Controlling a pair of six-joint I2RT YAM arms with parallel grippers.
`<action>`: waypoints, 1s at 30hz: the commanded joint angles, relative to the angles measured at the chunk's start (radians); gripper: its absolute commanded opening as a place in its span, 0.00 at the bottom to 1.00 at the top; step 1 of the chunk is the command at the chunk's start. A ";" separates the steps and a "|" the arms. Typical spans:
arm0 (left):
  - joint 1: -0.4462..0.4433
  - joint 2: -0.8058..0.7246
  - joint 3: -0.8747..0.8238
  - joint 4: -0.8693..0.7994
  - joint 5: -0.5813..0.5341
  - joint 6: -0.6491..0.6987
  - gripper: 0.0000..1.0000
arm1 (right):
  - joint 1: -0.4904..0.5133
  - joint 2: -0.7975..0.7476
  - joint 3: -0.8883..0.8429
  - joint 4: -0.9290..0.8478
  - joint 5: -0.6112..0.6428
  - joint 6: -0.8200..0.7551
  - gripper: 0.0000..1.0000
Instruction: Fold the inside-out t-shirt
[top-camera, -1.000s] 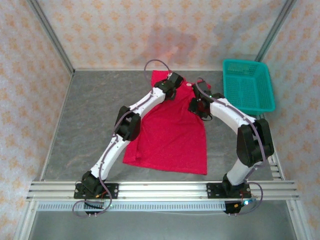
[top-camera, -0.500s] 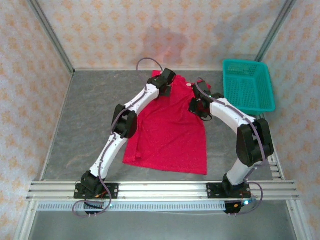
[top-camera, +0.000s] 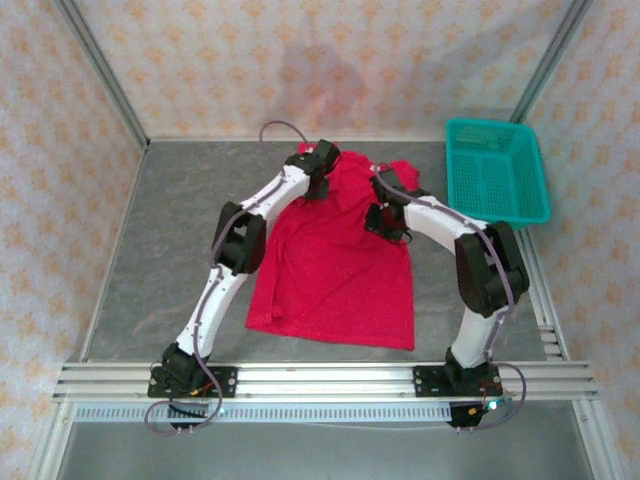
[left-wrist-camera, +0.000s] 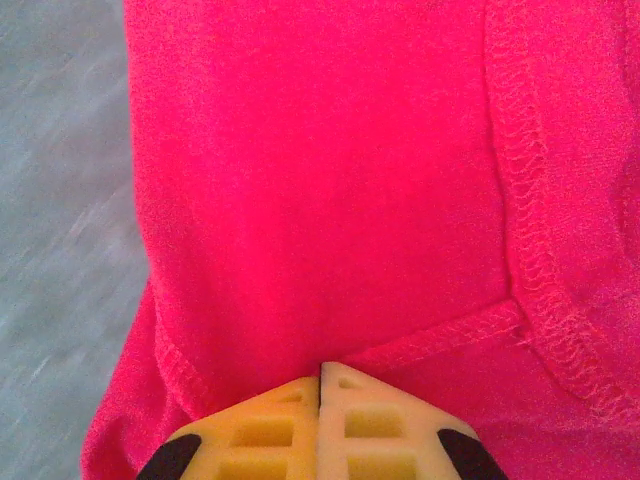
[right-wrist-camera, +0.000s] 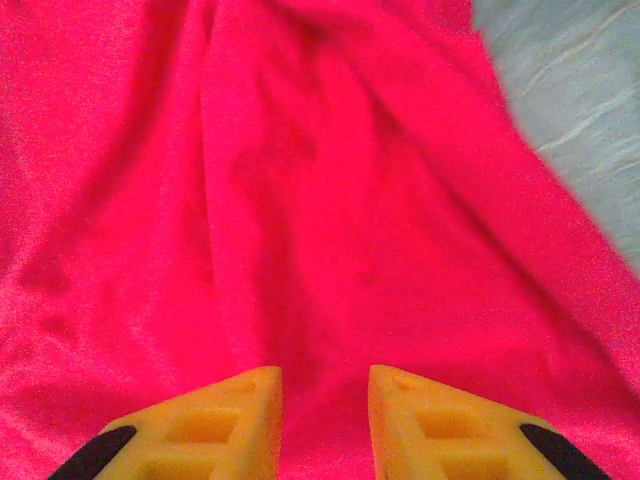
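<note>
One second later, left gripper (left-wrist-camera: 320, 370) farther left, clamping t-shirt (top-camera: 340, 265); right gripper (right-wrist-camera: 325, 385) spread.

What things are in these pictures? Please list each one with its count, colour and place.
inside-out t-shirt: one, bright red, spread on the middle of the table.
basket: one, teal plastic, far right corner of the table.
table: one, grey, under everything.
walls: three, pale with an orange pattern, around the table.
rail frame: one, silver metal, near edge.
left arm: one, white and black, reaching to the shirt's far left.
right arm: one, white and black, over the shirt's far right.
left arm's fingers: two, yellow, shut on the cloth.
right arm's fingers: two, yellow, open over the cloth.
</note>
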 joint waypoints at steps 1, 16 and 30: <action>0.036 -0.156 -0.248 0.010 0.061 -0.137 0.00 | 0.014 0.045 -0.022 0.023 -0.022 0.022 0.29; 0.048 -0.437 -0.548 0.072 0.029 -0.121 0.44 | 0.021 -0.037 -0.221 0.046 -0.016 0.009 0.28; -0.024 -0.125 -0.126 -0.096 -0.149 0.005 0.52 | 0.022 -0.046 -0.162 0.035 -0.031 0.008 0.29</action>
